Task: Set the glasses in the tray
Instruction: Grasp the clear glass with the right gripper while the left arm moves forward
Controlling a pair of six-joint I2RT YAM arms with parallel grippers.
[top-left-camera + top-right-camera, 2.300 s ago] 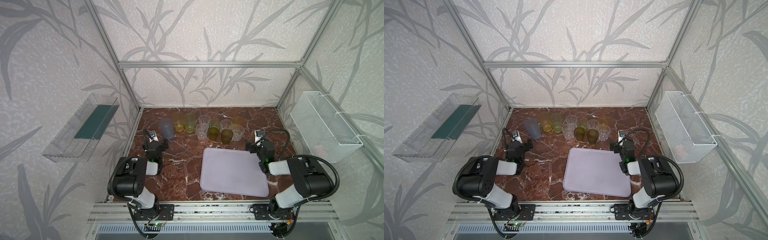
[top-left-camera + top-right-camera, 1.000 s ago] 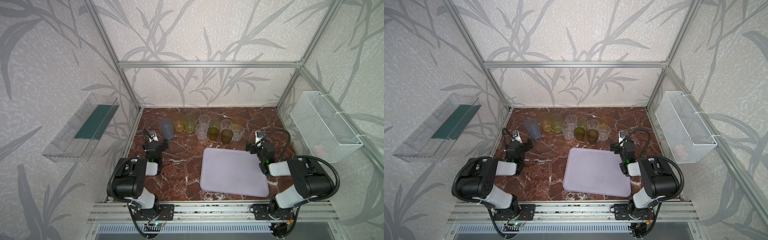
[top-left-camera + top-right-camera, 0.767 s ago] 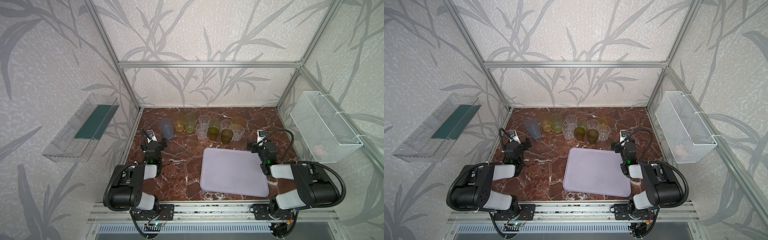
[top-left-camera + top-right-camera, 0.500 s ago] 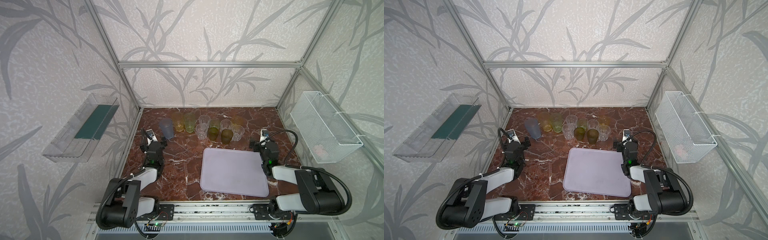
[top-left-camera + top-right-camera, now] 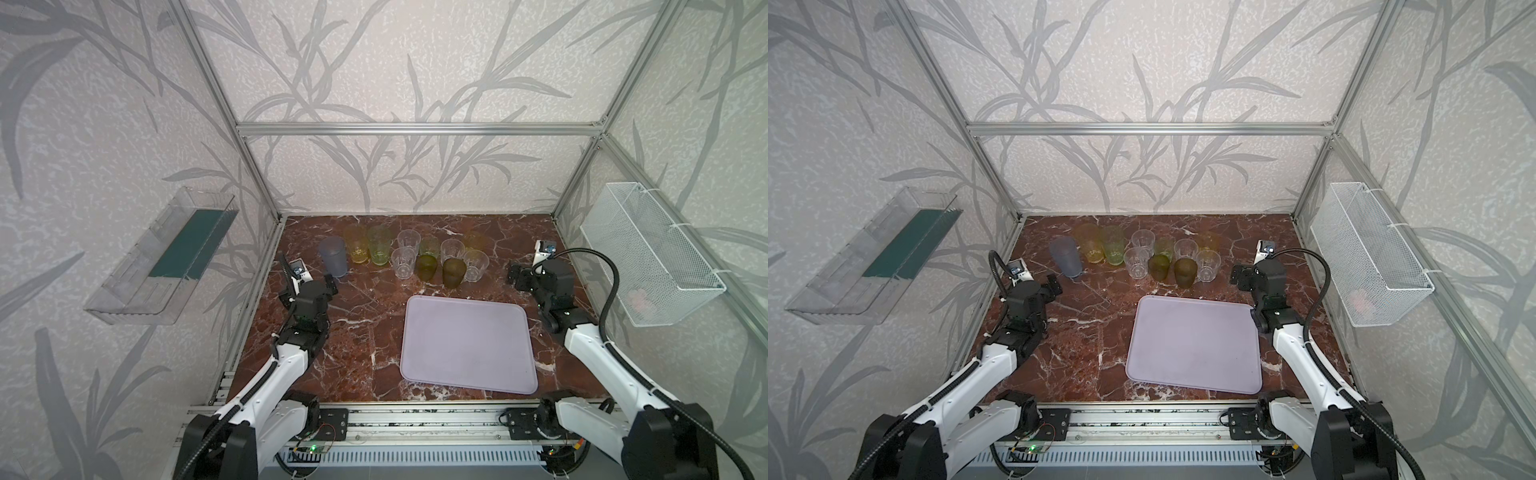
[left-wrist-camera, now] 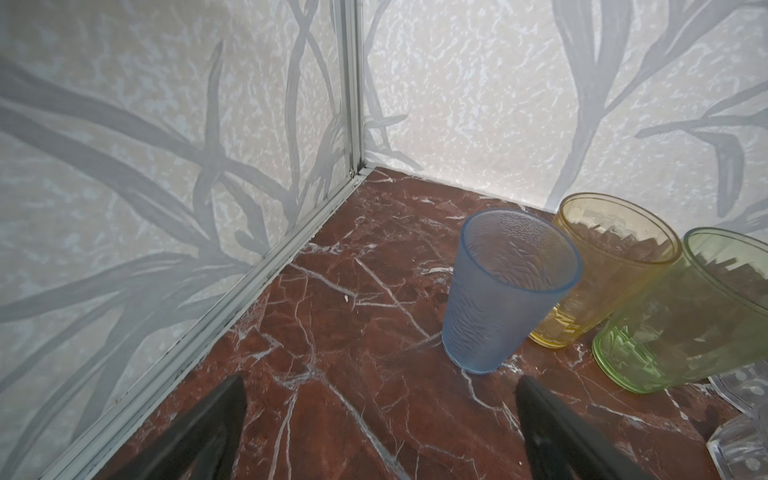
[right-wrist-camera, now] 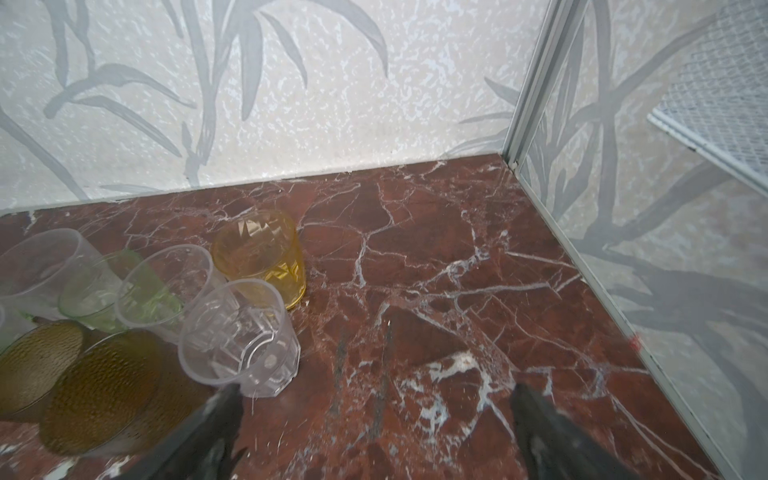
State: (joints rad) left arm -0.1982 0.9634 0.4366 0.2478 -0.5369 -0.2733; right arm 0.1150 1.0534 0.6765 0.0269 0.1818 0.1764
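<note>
Eleven-odd glasses (image 5: 451,272) bunched on the marble (image 5: 365,324) behind the bare tray (image 5: 465,345), left gripper (image 6: 380,386) and right gripper (image 7: 376,392) both gaping empty on approach: next, centre on the clear glass at the right end and squeeze gently.

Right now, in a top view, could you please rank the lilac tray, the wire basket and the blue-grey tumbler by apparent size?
Tied: wire basket and lilac tray look alike; the basket hangs nearer the camera.
Smallest: blue-grey tumbler.

A robot lab test cell: aluminium frame (image 5: 415,129), leaf-print panels (image 5: 415,62), marble-look surface (image 5: 365,316), two arms (image 5: 286,365) on a rail (image 5: 415,419).
</note>
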